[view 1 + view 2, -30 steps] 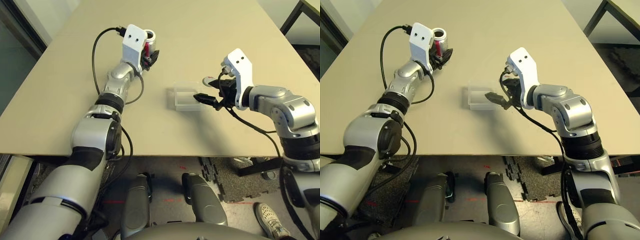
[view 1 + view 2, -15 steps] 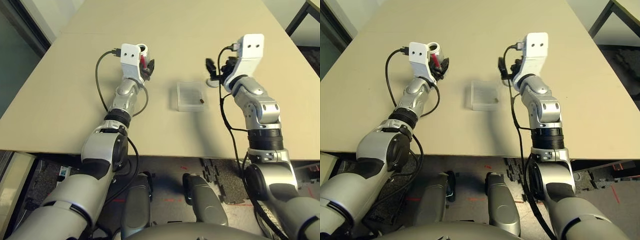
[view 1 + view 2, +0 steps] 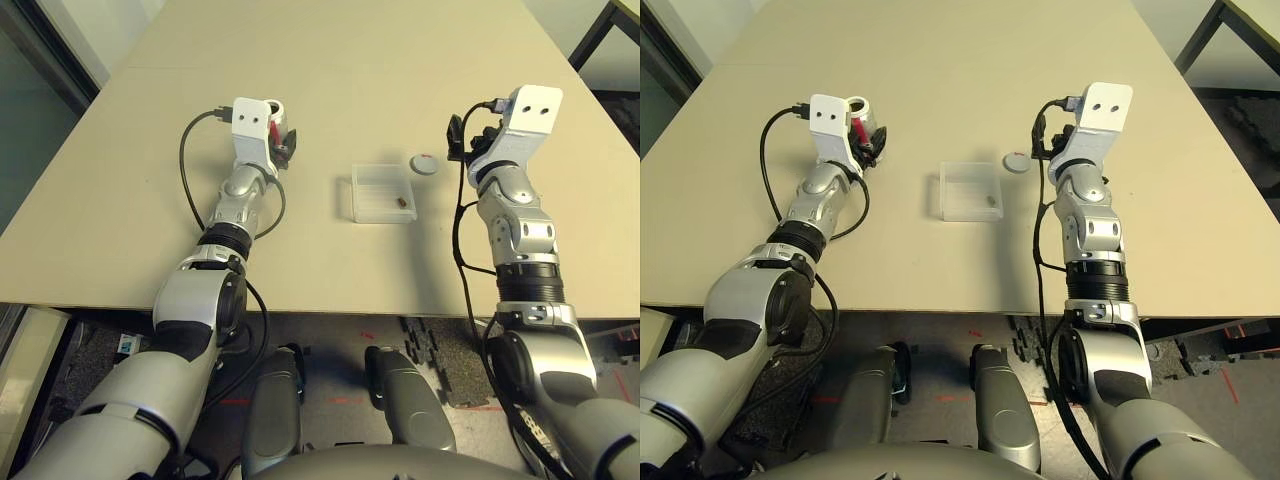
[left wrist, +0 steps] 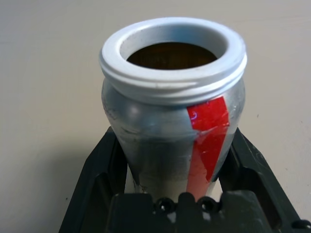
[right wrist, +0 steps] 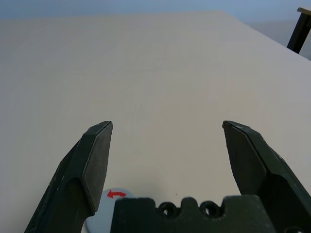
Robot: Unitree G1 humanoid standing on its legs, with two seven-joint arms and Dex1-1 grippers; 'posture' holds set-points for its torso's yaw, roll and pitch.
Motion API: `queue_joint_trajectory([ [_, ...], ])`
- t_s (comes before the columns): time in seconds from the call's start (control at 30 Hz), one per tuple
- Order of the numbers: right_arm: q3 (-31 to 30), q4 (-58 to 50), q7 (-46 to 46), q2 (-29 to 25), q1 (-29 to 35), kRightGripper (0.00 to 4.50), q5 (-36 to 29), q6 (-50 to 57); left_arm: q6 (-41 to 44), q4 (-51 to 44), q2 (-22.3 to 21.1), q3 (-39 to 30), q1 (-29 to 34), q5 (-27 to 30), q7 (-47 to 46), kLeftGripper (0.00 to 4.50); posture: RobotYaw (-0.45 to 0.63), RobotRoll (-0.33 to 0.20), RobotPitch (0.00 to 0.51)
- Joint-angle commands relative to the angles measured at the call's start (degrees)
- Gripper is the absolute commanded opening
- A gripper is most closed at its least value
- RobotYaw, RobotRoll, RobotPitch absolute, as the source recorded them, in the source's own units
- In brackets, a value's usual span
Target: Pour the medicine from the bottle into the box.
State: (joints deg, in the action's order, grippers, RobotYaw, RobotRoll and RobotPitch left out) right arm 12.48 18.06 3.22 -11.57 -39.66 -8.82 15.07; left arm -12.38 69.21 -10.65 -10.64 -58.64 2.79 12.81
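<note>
My left gripper (image 3: 283,140) is shut on the bottle (image 4: 175,111), a silvery cylinder with a red strip and an open white mouth, held upright to the left of the box. The box (image 3: 380,193), a clear shallow square tray, lies at the table's middle. The medicine (image 3: 400,203), one small brown pill, rests inside it near its right wall. A round pale cap (image 3: 426,163) with a red mark lies on the table just beyond the box's right corner. My right gripper (image 5: 167,145) is open, with nothing between its fingers, just right of the cap (image 5: 112,200).
The tan table (image 3: 350,60) stretches bare behind the box and both arms. A black cable (image 3: 190,160) loops beside my left forearm. Dark table legs (image 3: 600,30) stand off the far right corner.
My right gripper has drawn back from the box's right edge to the right of the cap, its forearm now pointing away from me. The pill now shows in the box. The view has hardly shifted.
</note>
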Motion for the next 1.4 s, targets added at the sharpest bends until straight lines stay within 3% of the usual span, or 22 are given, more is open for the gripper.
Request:
queue_joint_trajectory([
  [0.03,0.94,0.52,0.79,0.21,0.82,4.5,-0.06,-0.26,2.3,1.88,0.1,0.03,1.28,0.11,0.08,2.77,-0.15,0.0,0.168],
  [0.37,0.97,0.53,0.75,-0.07,0.79,4.5,-0.08,-0.43,3.33,2.11,-0.02,0.11,1.09,0.06,0.31,2.77,-0.14,0.0,0.161],
  [0.53,0.99,0.51,0.74,-0.12,0.63,4.5,-0.09,-0.67,1.41,1.81,-0.27,0.74,0.7,-0.57,0.58,4.47,-0.14,0.0,0.158],
  [1.13,1.31,-1.6,0.72,-0.35,1.16,4.5,-0.56,0.19,-0.26,-2.51,0.21,1.27,2.82,-0.08,3.26,4.47,-0.13,0.0,0.167],
  [1.23,1.33,-3.91,0.6,-0.32,2.01,4.5,-0.82,1.39,0.26,-7.18,0.35,1.34,5.42,0.46,4.26,4.47,-0.12,0.0,0.17],
  [1.4,1.15,-8.79,0.13,-0.3,3.18,4.5,-1.65,4.73,4.94,-23.41,0.93,2.13,14.71,1.62,4.64,4.47,-0.11,0.0,0.183],
])
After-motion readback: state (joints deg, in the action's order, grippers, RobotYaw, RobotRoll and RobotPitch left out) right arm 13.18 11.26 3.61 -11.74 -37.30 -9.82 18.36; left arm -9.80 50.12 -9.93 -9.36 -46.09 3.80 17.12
